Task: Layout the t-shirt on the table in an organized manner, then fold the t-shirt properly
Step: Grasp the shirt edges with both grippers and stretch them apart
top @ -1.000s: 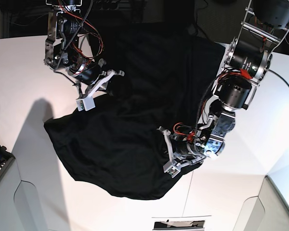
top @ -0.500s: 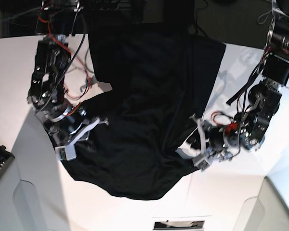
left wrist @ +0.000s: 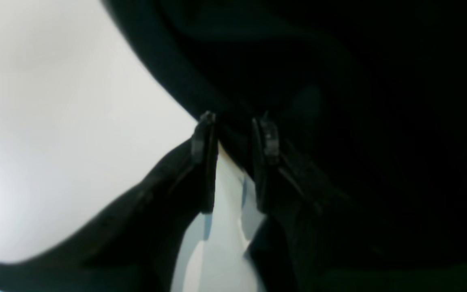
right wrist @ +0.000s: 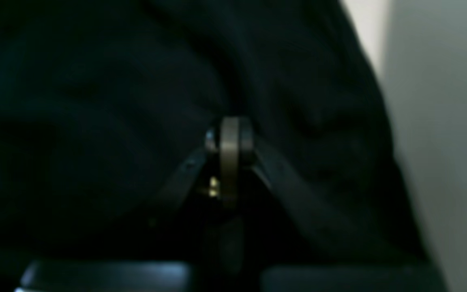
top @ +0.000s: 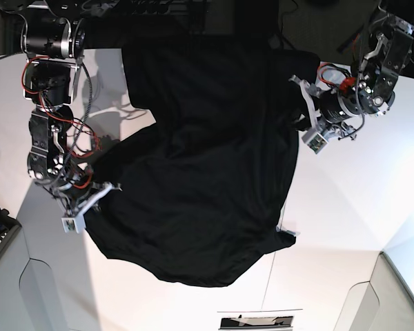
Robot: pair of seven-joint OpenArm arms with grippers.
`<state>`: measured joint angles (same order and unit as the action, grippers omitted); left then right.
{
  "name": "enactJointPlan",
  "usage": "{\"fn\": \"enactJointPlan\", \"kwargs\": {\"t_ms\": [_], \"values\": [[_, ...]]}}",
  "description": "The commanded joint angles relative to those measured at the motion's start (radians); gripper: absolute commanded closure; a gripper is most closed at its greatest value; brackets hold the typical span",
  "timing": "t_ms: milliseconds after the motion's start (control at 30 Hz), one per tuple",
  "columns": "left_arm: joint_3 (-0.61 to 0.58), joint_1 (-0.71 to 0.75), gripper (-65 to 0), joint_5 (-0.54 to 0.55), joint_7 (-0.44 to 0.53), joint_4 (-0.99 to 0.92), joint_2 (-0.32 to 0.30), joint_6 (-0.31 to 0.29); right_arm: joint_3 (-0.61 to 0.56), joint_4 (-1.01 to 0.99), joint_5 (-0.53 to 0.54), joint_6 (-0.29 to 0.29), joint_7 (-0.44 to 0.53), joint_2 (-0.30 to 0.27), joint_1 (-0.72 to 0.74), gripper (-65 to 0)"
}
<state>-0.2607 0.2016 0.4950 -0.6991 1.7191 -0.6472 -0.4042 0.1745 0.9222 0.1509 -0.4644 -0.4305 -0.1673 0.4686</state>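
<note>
Two arms work at opposite edges of one black t-shirt [top: 200, 179] that lies spread and rumpled across the white surface [top: 345, 207], its hem bulging toward the near edge and its upper part running to the far edge. Nearest, on the base view's left, the right gripper [top: 79, 210] sits at the shirt's side edge with its jaws pressed together; the right wrist view shows the closed tips [right wrist: 229, 140] over dark folds of cloth, and whether any fabric is caught between them cannot be told. Near the shirt's lower corner on the other side, a small grey tag [top: 290, 232] lies against the white top. Farther back, on the base view's right, the left gripper [top: 310, 114] stands at the shirt's far side edge; the left wrist view shows its jaws partly spread, with the fabric's edge running across their tips [left wrist: 233, 125] and bare white showing in the gap
</note>
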Motion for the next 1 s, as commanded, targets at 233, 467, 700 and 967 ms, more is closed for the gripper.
{"fn": "enactJointPlan", "kwargs": {"t_ms": [233, 467, 700, 967], "values": [[0.005, 0.002, -18.0, -0.202, 0.108, -0.045, 0.037, 0.009, 0.001, -0.024, 0.069, -0.053, 0.023, -0.071, -0.043, 0.0], [0.005, -0.075, -18.0, -0.201, 0.126, -0.241, 0.037, 0.019, 0.001, 0.117, 0.103, -0.063, 0.003, -0.108, -0.143, 0.0], [0.005, -0.24, -18.0, -0.204, 0.151, -0.447, 0.038, 0.019, 0.001, 0.256, 0.108, -0.063, -0.046, -0.119, -0.235, 0.0], [0.005, -0.451, -18.0, -0.294, 0.18, -0.629, 0.077, 0.019, 0.002, 0.356, 0.141, -0.063, -0.09, -0.121, -0.301, 0.0]]}}
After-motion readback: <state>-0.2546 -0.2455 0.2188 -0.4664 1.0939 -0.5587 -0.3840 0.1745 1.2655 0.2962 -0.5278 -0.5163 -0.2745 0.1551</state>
